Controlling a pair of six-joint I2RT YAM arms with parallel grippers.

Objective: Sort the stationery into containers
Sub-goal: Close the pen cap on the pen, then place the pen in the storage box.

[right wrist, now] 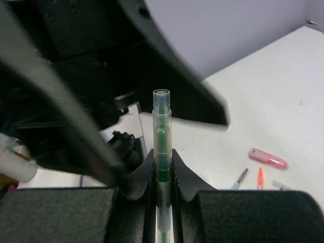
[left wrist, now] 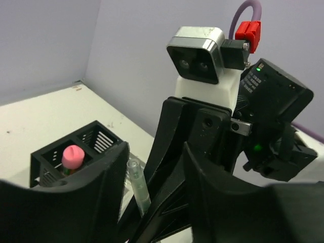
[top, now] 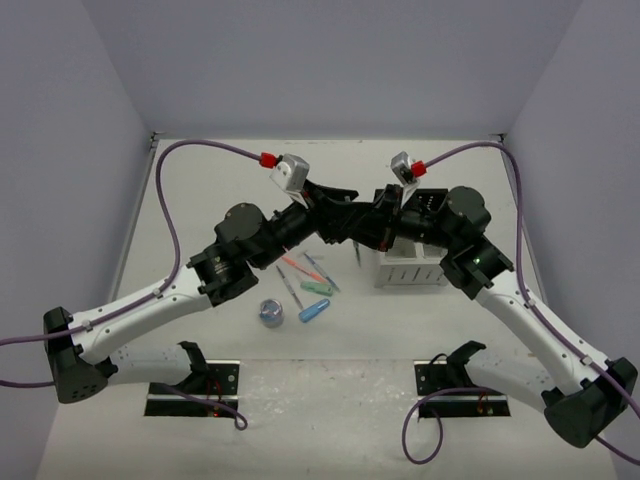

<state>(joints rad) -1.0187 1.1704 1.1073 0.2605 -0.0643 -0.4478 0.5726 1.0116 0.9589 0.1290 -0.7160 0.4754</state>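
Above the bench (top: 450,180) middle: left gripper (left wrist: 154,162) and right gripper (right wrist: 162,167) meet tip to tip, just beside the white container (top: 410,270).
Right gripper: clenched on a green pen (right wrist: 162,129), with the pen's clear cap end sticking out past the fingertips.
Left gripper: released, with fingers spread either side of the green pen and not pinching it.
Black container (left wrist: 36,169): a pink-capped piece (left wrist: 72,156) stands in one compartment.
White container contents: cannot tell.
Loose on bench: blue-grey roll (top: 270,312), blue capsule (top: 314,311), mint capsule (top: 317,288) and thin pens (top: 297,267), all left of the white container.
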